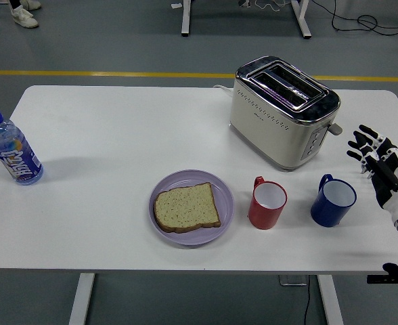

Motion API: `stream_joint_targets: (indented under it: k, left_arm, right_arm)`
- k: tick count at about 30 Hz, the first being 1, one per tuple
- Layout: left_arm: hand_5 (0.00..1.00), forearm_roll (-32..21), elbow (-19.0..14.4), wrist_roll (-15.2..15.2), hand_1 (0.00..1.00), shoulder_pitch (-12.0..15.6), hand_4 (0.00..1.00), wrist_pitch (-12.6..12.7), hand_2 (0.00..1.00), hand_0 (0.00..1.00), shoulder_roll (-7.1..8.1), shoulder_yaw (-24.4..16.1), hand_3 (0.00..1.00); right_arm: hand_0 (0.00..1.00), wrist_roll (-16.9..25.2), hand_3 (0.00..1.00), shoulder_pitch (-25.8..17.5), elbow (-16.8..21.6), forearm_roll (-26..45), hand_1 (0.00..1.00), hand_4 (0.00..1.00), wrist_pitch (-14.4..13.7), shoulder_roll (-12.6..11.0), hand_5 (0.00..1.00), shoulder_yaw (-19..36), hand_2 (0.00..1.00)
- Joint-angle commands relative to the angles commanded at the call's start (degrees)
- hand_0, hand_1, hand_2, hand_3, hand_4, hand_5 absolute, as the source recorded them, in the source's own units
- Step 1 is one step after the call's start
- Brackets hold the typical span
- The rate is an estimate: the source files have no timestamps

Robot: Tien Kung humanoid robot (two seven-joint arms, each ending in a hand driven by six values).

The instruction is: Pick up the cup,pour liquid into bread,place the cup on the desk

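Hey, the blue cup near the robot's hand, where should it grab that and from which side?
Probably around the blue cup's body, coming from the right, where the right hand hovers with fingers spread. The cup stands upright and its handle points up-left, leaving the right wall bare.

Right hand [382,162] hovers open beside the blue cup [333,201], bare table between them. Toaster [282,110] blocks the far side, red cup [267,203] stands just left, before the bread [187,207].

Grey floor [104,40] with a yellow line [84,72] behind the white table [104,135].
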Motion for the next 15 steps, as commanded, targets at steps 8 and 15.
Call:
stream_joint_targets:
  k: [8,15]
  left_arm:
    - [0.998,0.18,0.00,0.12,0.695,-0.15,0.254,0.02,0.698,0.687,-0.02,-0.12,0.553]
    - [0.998,-0.05,0.00,0.07,0.696,-0.38,0.254,0.02,0.699,0.686,0.03,0.04,0.554]
  right_arm:
    - [0.766,-0.08,0.716,0.26,-0.26,0.09,0.731,0.743,0.14,0.15,0.461,0.09,0.745]
    - [0.767,-0.08,0.710,0.57,-0.41,0.24,0.729,0.741,0.17,0.21,0.462,0.04,0.743]
